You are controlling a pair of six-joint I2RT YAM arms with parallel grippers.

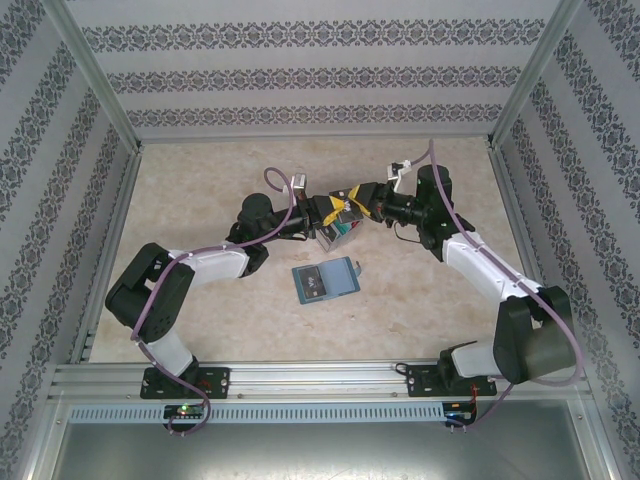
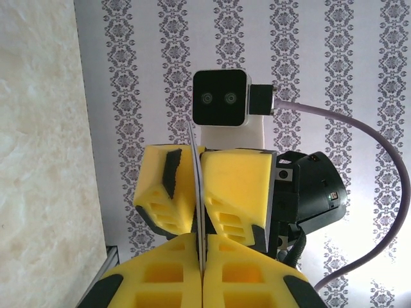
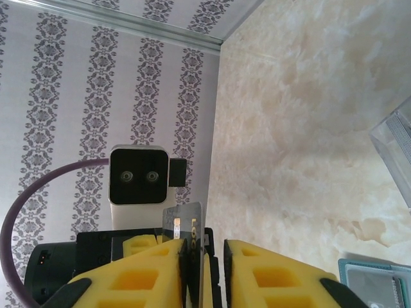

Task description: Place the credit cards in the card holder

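Left gripper (image 2: pixel 201 247), right up close, is clamped on a card (image 2: pixel 196 167) edge-on in mid-air; I see the right gripper (image 3: pixel 202 247) with jaws slightly parted around it. Below, the wallet (image 1: pixel 325 280) lies open on the table (image 1: pixel 200 200).

Beige marbled table (image 1: pixel 200 200). Teal-blue card holder (image 1: pixel 325 280) lies flat and open just off table center toward 6 o'clock, with a dark patch on its left half. Clear plastic box (image 3: pixel 397 151) sits near it at its 12 o'clock, not touching.

Card (image 3: pixel 191 226) edge-on in slightly open R gripper (image 3: pixel 204 251)
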